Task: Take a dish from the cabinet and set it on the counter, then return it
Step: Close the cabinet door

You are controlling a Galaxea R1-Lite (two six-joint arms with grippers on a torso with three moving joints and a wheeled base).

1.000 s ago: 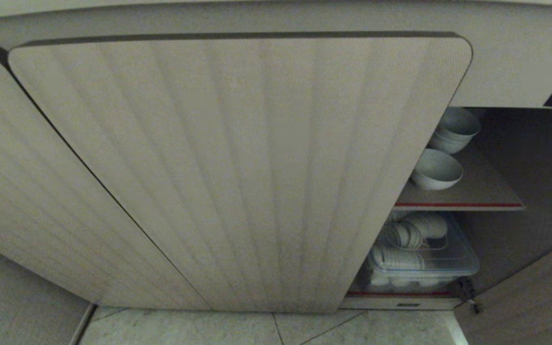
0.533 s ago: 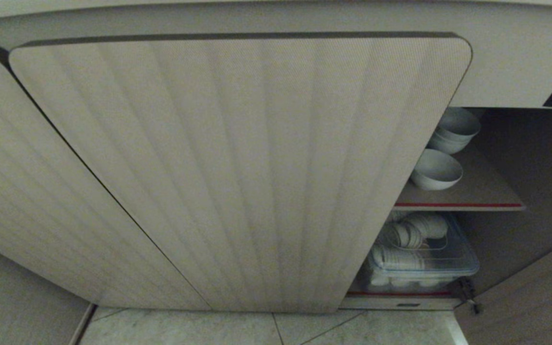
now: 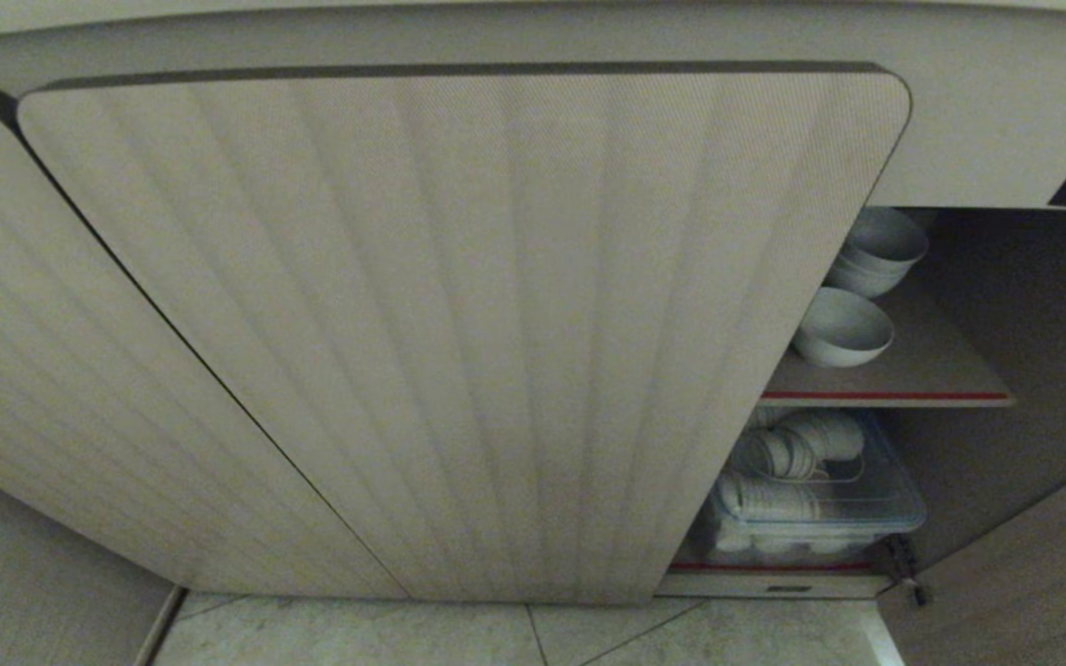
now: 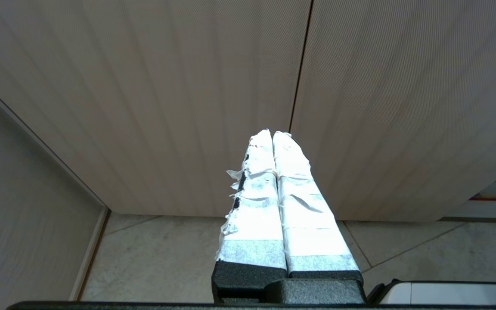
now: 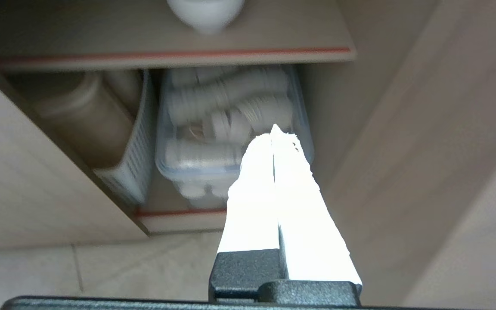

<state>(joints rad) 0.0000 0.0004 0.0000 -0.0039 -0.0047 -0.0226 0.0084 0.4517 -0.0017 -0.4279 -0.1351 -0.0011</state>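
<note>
Sitting on the upper shelf [image 3: 922, 370] of the open cabinet [image 3: 1005, 305], the bowl [image 3: 843, 326] is in front of stacked bowls [image 3: 880, 250]. Below, a clear bin [image 3: 820, 509] holds more dishes. The right tool [image 5: 274, 131] is pressed shut and empty near that bin. The left tool [image 4: 271, 135], closed, empty, faces the shut doors [image 4: 187, 107].

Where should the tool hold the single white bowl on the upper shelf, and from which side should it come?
Probably the rim of the bowl, on the side facing the cabinet opening: it sits upright near the shelf's front edge, mouth open, stacked bowls behind it.
</note>
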